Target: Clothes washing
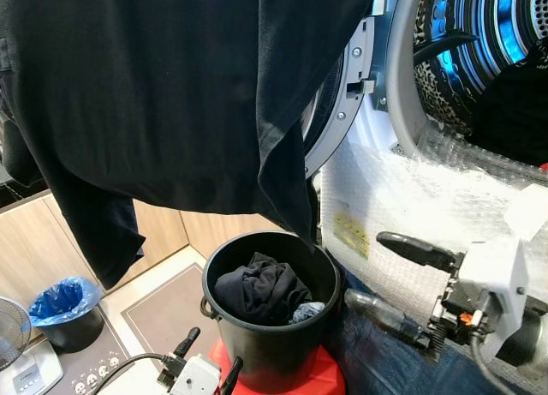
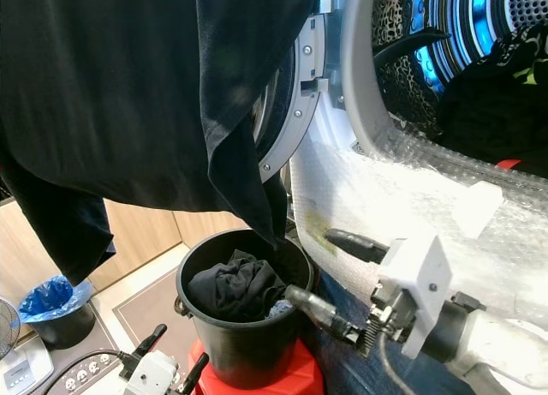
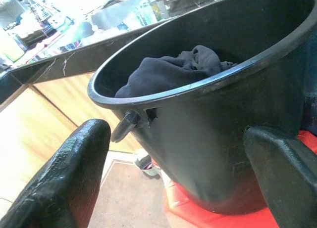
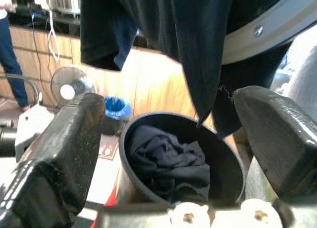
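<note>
Black garment hangs long-axis vertical, plain dark fabric, its lowest tip above the black bucket of bunched dark clothes, just beyond the right claw, fingers apart, left claw also apart beside the bucket.

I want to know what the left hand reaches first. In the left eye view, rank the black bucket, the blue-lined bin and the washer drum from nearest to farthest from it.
1. Black bucket: right beside the left hand, on the red stand.
2. Blue-lined bin: on the floor, off to the robot's left.
3. Washer drum: up high, far to the right.
</note>
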Available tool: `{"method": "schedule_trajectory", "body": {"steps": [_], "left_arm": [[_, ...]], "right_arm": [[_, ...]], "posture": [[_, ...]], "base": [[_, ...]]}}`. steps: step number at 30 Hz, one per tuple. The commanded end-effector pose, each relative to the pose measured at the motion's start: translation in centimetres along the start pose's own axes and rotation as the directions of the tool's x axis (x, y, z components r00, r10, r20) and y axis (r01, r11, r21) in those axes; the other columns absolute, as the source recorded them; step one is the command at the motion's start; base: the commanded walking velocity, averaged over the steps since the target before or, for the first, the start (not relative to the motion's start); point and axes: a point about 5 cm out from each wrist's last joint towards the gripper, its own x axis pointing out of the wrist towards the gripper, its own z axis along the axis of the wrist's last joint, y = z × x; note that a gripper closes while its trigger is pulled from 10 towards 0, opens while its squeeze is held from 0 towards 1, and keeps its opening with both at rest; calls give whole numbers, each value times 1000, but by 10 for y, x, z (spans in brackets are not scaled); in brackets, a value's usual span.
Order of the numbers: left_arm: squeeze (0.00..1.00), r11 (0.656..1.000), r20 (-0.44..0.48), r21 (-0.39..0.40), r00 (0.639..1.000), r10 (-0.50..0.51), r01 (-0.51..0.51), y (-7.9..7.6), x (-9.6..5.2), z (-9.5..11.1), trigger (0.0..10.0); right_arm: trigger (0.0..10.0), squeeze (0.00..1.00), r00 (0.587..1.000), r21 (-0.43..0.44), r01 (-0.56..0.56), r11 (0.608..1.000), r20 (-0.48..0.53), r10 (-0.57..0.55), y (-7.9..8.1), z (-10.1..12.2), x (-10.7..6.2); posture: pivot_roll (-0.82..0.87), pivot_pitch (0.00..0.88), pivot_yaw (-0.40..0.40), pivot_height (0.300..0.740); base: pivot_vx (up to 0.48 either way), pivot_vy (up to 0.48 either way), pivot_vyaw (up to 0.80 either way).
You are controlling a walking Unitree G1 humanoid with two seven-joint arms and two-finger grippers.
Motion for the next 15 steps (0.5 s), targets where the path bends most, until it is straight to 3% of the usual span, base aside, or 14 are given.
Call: {"method": "schedule_trajectory", "body": {"steps": [1,6,15], "left_arm": [[0,999,-11,33,1000,-8,8,2,-2,-4,10000],[0,999,-10,51,1000,-15,16,6,0,-5,10000],[0,995,10,98,1000,-20,19,23,10,-3,10000]], "right_arm": [[10000,0,999,16,1,1000,-34,0,1,-10,2],[10000,0,991,90,31,995,-131,-19,3,-44,4],[10000,0,983,201,69,977,-181,-32,12,-94,11]], "posture": [[-115,0,46,740],[-112,0,43,740],[-111,0,46,740]], "base": [[0,0,0],[0,0,0],[0,0,0]]}}
